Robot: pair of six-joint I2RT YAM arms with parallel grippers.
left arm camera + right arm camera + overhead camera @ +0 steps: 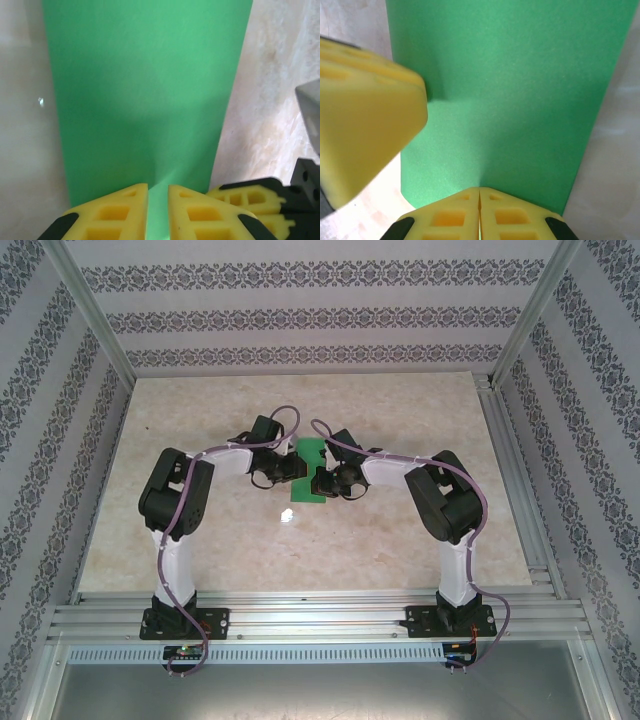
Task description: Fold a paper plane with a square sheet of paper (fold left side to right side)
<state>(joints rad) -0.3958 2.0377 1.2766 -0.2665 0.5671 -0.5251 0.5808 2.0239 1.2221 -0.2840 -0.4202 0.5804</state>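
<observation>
Your left gripper [158, 194] has its fingers a tiny bit apart, and you can see green in the slit. Your right gripper [479, 194] has its fingers pressed together, with the tips down at the near edge of the paper [145, 90]. You cannot tell if it pinches any. The two grippers sit close, side by side. The paper lies under both sets of tips and runs straight ahead of them. It is a tall strip, and its long way goes forward, not sideways. Its left edge is on the left gripper's side. So that arm looks best placed to carry the left edge over to the right.
</observation>
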